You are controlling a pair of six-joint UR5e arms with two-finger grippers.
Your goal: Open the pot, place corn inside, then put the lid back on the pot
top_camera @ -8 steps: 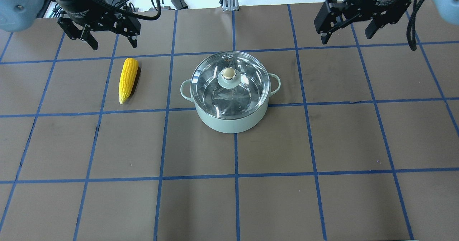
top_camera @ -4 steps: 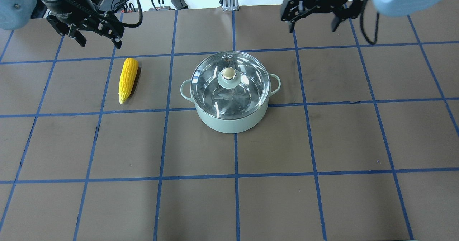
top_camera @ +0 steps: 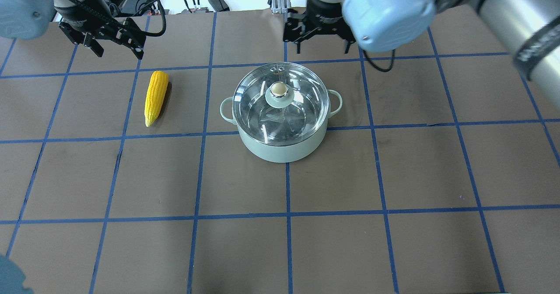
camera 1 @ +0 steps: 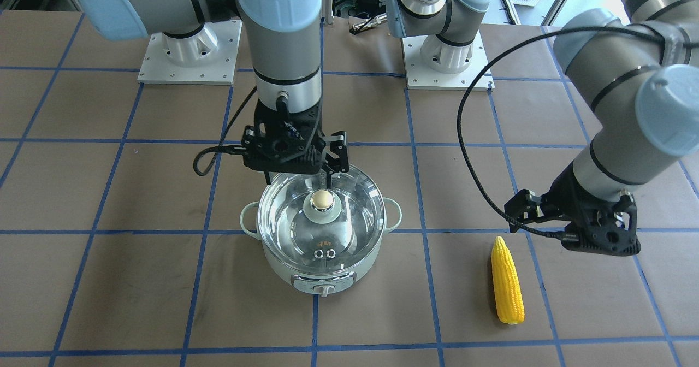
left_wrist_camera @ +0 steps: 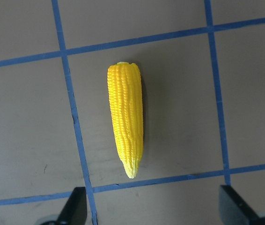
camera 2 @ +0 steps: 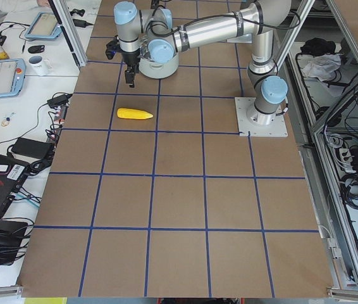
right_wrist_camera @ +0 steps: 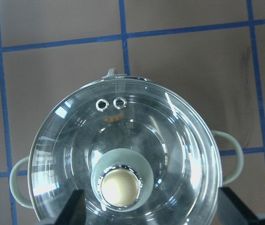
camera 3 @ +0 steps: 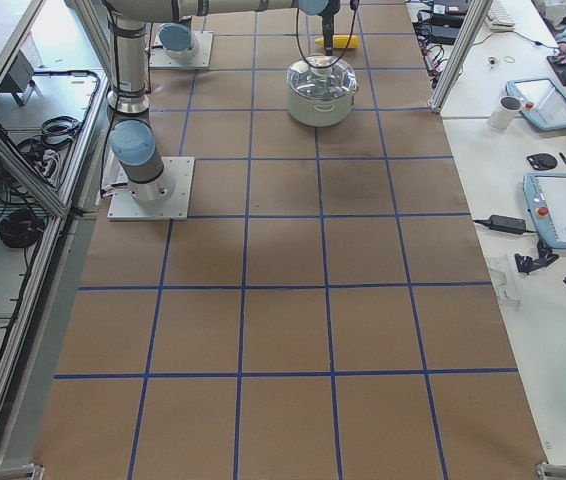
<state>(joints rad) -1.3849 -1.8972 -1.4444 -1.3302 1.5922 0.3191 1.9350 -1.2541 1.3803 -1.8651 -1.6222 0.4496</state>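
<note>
The mint-green pot (top_camera: 280, 147) stands mid-table with the glass lid (top_camera: 302, 110) on it, and the beige knob (top_camera: 278, 89) is upright. In the front view the pot (camera 1: 306, 271) shows its control knob. The corn (top_camera: 156, 97) lies flat to the pot's left, apart from it. My right gripper (top_camera: 323, 44) is open and empty, above the lid without touching it. In the right wrist view the knob (right_wrist_camera: 120, 187) sits between the open fingers (right_wrist_camera: 71, 206). My left gripper (top_camera: 118, 51) is open and empty above the corn (left_wrist_camera: 127, 119).
The brown table is marked with a blue tape grid. The two arm bases (camera 1: 188, 55) (camera 1: 448, 55) sit at the robot's side. Side benches hold tablets, a cup (camera 3: 510, 112) and cables. The corn (camera 2: 135, 114) also shows in the exterior left view.
My right gripper has swung in from the far right to above the pot's lid. My left gripper has shifted slightly left. The pot, lid and corn have not moved.
</note>
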